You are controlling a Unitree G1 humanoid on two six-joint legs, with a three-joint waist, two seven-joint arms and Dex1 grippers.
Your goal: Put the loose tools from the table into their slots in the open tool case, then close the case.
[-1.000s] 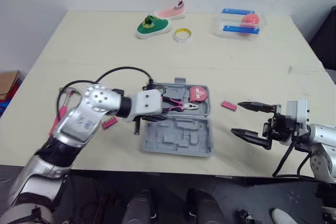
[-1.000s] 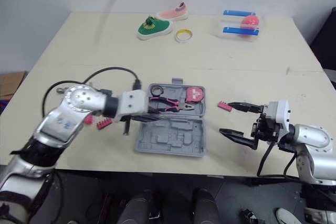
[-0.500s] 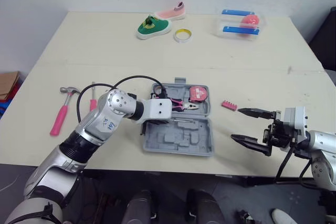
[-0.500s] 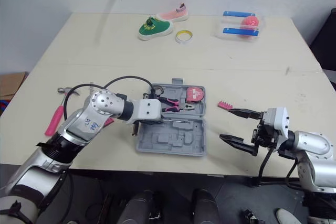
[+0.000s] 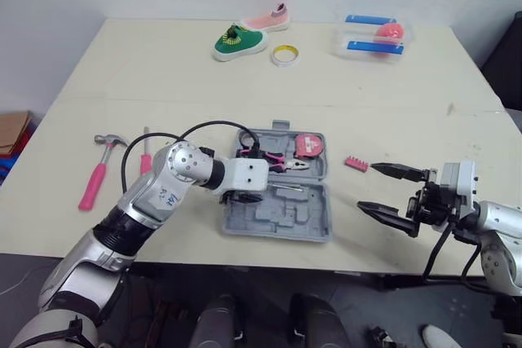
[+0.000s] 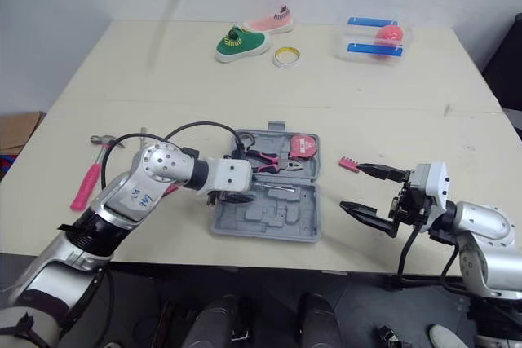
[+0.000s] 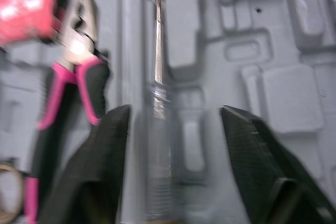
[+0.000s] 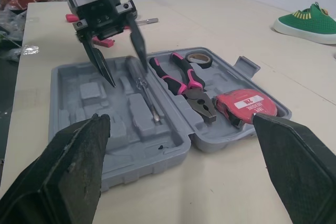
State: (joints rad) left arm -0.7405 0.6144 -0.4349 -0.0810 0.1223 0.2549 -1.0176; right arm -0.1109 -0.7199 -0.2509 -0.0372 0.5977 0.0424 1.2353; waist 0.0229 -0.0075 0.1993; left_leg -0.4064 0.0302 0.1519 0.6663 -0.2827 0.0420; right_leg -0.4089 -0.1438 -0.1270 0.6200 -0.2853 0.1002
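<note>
The left gripper (image 8: 127,75) is hovering, fingers spread and gripping nothing, astride the screwdriver (image 8: 144,95) lying in the near half of the tool case (image 5: 269,222), so I'd be wanting a straight lift without nudging that shaft, while the right gripper (image 5: 366,186) is hanging open and empty to the right.

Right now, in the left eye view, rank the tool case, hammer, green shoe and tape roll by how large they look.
1. tool case
2. hammer and green shoe: too close to rank; the hammer is longer, the shoe bulkier and farther away
3. tape roll
</note>
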